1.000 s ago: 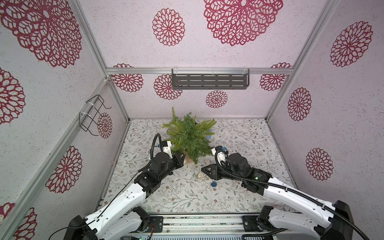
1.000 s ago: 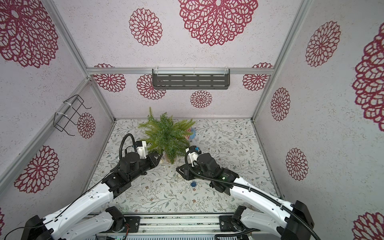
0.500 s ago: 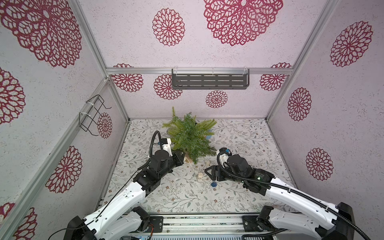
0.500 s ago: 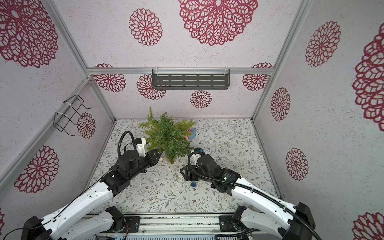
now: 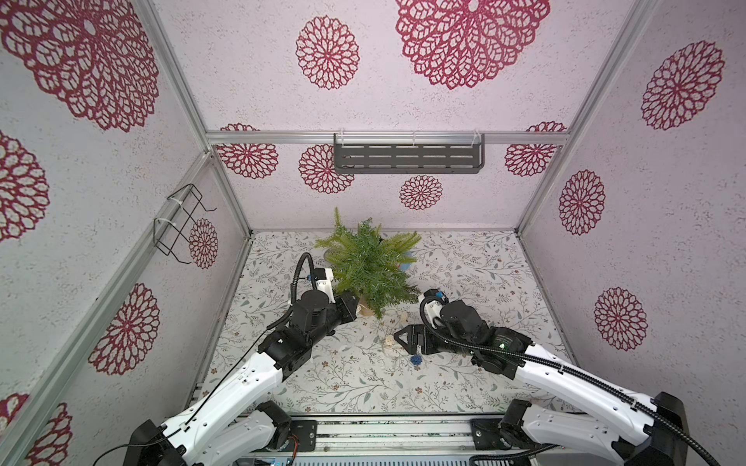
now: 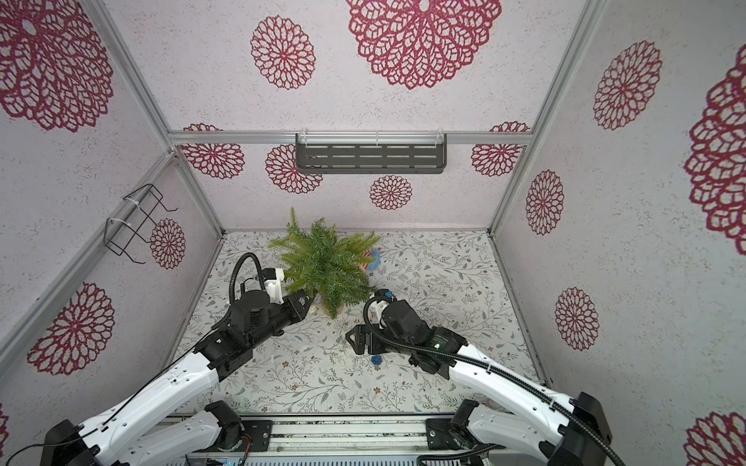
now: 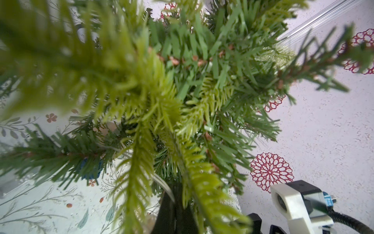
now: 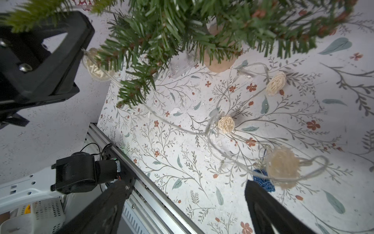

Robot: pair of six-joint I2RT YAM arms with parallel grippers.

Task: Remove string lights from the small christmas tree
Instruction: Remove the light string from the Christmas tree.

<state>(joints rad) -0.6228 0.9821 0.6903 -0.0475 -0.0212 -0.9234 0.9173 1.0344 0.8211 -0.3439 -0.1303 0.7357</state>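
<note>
The small christmas tree (image 5: 371,266) (image 6: 323,266) stands at the back middle of the floral table on a tan trunk base (image 8: 218,60). My left gripper (image 5: 357,308) (image 7: 174,202) is under its low branches, shut on the string lights' clear wire beside a cream ball (image 8: 95,64). The string lights (image 8: 226,124) trail over the table in front of the tree, with cream balls, a blue ball (image 5: 415,359) and a clear box (image 8: 180,64) by the trunk. A light-blue round thing shows behind the tree. My right gripper (image 5: 397,337) (image 8: 185,183) is open and empty, next to a cream ball (image 5: 388,342).
A grey slotted shelf (image 5: 407,157) hangs on the back wall and a black wire rack (image 5: 181,222) on the left wall. An aluminium rail (image 5: 383,427) runs along the table's front edge. Patterned walls close in three sides.
My right gripper has opened, let go of a cream ball that now lies on the table, and drawn back from the tree. The left gripper has stayed shut at the tree's base.
</note>
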